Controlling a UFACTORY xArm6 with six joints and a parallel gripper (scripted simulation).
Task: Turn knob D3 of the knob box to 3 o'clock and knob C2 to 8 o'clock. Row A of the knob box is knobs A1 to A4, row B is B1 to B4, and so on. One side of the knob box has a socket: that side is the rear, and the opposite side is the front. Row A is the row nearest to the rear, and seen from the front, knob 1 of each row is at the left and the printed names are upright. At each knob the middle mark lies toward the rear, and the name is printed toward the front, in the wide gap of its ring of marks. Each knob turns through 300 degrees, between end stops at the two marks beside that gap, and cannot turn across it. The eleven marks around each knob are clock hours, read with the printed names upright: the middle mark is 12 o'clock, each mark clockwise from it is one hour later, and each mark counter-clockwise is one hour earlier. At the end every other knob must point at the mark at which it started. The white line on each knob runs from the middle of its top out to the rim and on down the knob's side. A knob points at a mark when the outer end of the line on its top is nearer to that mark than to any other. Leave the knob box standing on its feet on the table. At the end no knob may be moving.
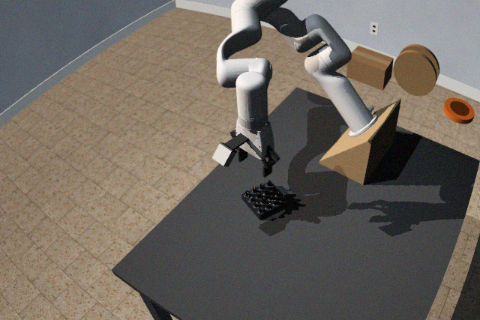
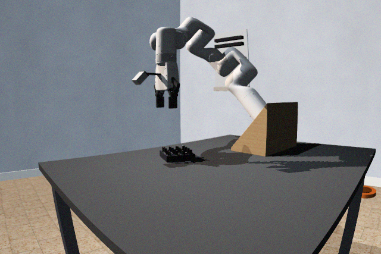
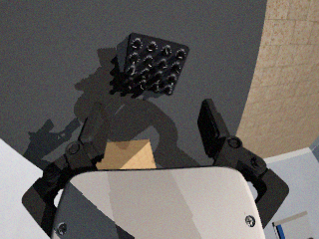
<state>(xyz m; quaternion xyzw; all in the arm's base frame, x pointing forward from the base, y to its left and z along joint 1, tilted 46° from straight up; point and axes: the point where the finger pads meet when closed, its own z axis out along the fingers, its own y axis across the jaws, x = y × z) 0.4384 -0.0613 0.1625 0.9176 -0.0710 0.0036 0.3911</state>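
1. The gripper, fingers spread wide and empty, hangs above the black knob box on the dark table.
2. Wide fingers descending among crowded knobs could knock neighbors off their marks.
3. The box sits skewed to the table edges; its front and any long axis cannot be told.

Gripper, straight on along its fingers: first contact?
Gripper points down; probably the knobs on top of the knob box, possibly the box's edge; depth unclear.
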